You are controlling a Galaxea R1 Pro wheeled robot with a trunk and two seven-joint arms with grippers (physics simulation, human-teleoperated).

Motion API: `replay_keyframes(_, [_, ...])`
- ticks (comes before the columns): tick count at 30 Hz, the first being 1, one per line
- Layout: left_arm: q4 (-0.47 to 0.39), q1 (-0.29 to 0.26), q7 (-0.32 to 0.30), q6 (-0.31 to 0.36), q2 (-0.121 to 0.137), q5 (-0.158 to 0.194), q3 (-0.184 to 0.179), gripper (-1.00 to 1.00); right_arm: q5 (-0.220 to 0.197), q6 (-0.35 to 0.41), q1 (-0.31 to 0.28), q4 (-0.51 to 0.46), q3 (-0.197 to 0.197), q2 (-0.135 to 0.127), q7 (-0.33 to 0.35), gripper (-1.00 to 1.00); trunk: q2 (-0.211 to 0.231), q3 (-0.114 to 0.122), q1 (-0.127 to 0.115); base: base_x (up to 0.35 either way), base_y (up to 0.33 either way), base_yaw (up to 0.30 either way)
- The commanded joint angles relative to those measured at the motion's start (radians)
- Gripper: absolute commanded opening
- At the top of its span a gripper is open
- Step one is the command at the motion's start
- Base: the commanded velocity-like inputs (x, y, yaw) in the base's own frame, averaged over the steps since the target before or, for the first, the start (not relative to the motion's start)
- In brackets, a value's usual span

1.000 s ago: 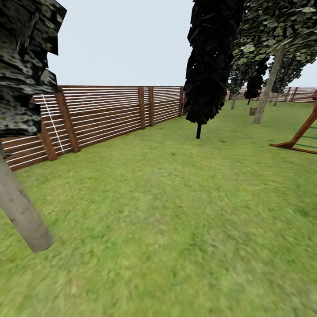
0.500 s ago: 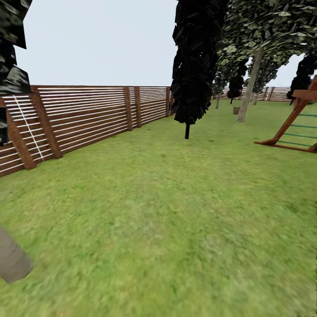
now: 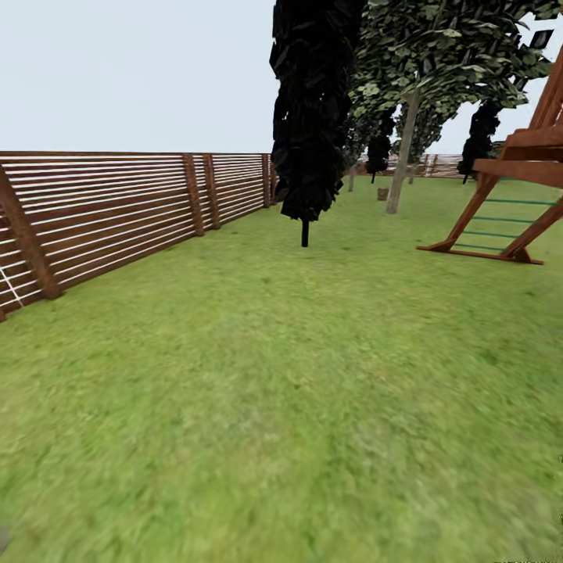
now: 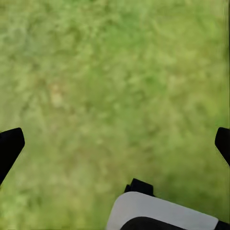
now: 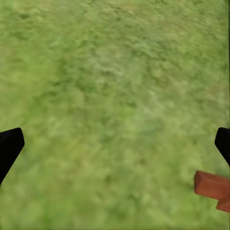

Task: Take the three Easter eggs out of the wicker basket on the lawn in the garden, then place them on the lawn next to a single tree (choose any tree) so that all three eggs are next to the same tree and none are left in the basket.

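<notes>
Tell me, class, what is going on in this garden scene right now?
The robot is on the move across the lawn, handling nothing. Both wrist cameras look down on bare grass, and the left gripper and right gripper are open and empty. Ahead stand a slatted wooden fence, a dark-leaved tree, a pale-trunked tree and a wooden playset. A small brown thing near the pale trunk may be the basket, but it is too far off to tell.
</notes>
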Motion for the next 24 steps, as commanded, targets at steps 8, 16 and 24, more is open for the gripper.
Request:
replay_keyframes(8, [-0.001,0.000,0.002,-0.001,-0.003,-0.004,0.003,1.00,-0.003,-0.003,-0.001,0.001,-0.001,-0.001,0.000,1.00,0.000,-0.001,0.001,0.265,0.239,-0.269])
replay_keyframes(16, [-0.001,0.000,0.003,-0.003,-0.001,-0.004,0.003,1.00,-0.005,-0.003,-0.001,0.000,-0.004,-0.001,-0.001,1.00,0.000,-0.001,0.001,0.266,0.239,-0.263])
replay_keyframes(24, [-0.001,0.000,0.002,-0.003,-0.002,-0.004,0.003,1.00,-0.005,-0.003,-0.001,0.001,-0.005,-0.002,-0.001,1.00,0.000,-0.001,0.001,0.266,0.239,-0.274])
